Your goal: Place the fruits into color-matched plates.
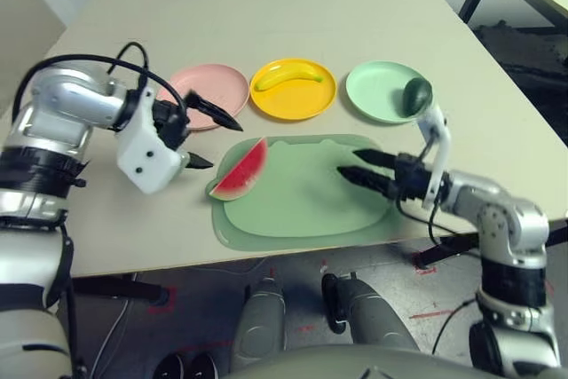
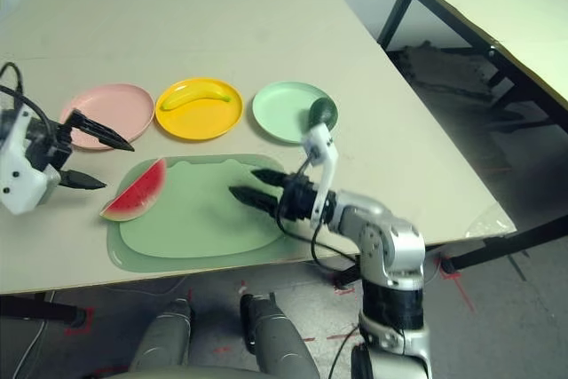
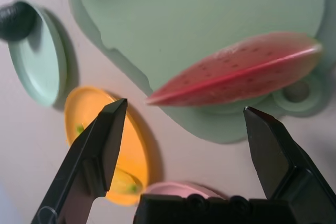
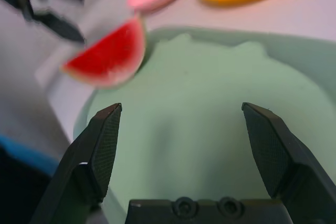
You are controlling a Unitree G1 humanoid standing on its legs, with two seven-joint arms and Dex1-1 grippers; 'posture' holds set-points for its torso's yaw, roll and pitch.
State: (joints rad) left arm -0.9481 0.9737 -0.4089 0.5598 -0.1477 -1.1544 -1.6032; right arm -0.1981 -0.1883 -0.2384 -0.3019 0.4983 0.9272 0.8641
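As I look from the left, my left fingers (image 1: 216, 113): wide apart, holding nothing, near the melon.
Pink plate (image 1: 213, 86): no fruit on it. I think the red melon goes here.
Watermelon (image 1: 242, 172): lying on the left edge of the green mat (image 1: 306, 197). It is the one fruit left to do.
Yellow plate (image 1: 293, 106): done, I think. The yellow banana (image 1: 275, 78) lies on it, so the colors match.
My right fingers (image 1: 368, 180): wide apart too, over the mat, with nothing in them.
Mint plate (image 1: 374, 95): looks done. The dark green avocado (image 1: 417, 95) is at its right side.
Fruits: two home, one to go.
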